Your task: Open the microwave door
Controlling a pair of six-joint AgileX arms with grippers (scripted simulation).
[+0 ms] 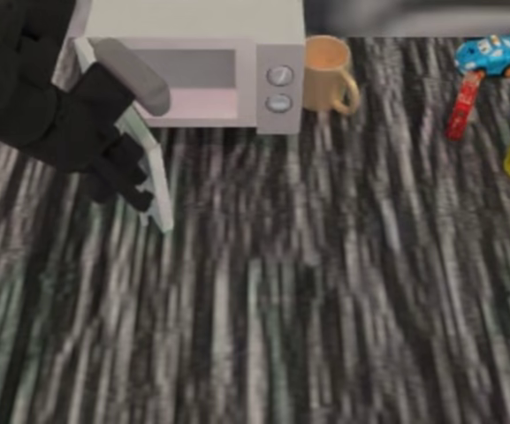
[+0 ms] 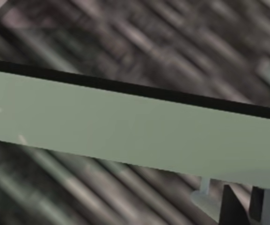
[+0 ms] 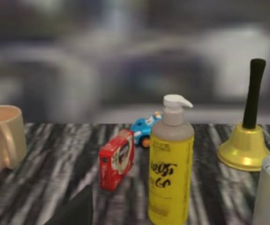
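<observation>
Microwave [image 1: 237, 53]: table's [image 1: 325, 291] far edge, left; door [image 1: 153, 168] swung wide.
Left gripper [image 1: 131, 181]: at door's edge; grip impossible to tell.
Right wrist only: bell [image 3: 247, 140].

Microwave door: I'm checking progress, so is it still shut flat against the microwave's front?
No: in the top view the microwave door stands swung out from the microwave, leaving the cavity open.

Setting: rendered simulation tabletop. Evidence: streaked grey desk [image 1: 325, 291]; microwave [image 1: 237, 53] at 12 o'clock; mug [image 1: 328, 72], toy car [image 1: 491, 55], yellow pump bottle [image 3: 170, 164], brass bell [image 3: 246, 140]; blurred backdrop.
</observation>
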